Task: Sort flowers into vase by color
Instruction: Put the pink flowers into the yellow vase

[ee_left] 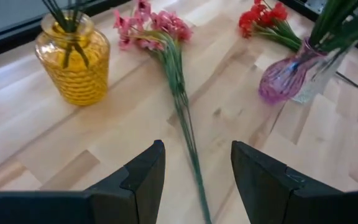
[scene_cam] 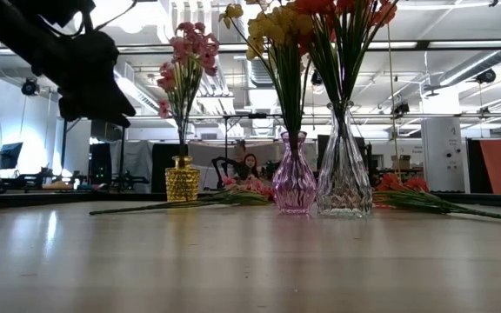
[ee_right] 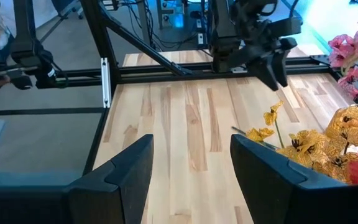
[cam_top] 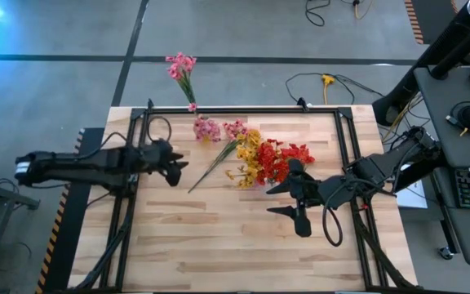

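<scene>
- Pink flower [ee_left: 179, 93] lies flat on the table [cam_top: 219, 237], loose, blossoms beside the yellow vase [ee_left: 73, 59], stem running back toward the left gripper [ee_left: 194, 180].
- Left gripper released, jaws apart, straddling the stem's line; stem end reaches between the fingers. Left arm is nearer by far.
- Right gripper [ee_right: 191, 177] also released, waiting above bare wood near the yellow flowers [ee_right: 319, 146].
- Low view shows three vases standing upright, already filled; the overhead hides them under blossoms.
- Likely next: descend, close on stem.
</scene>
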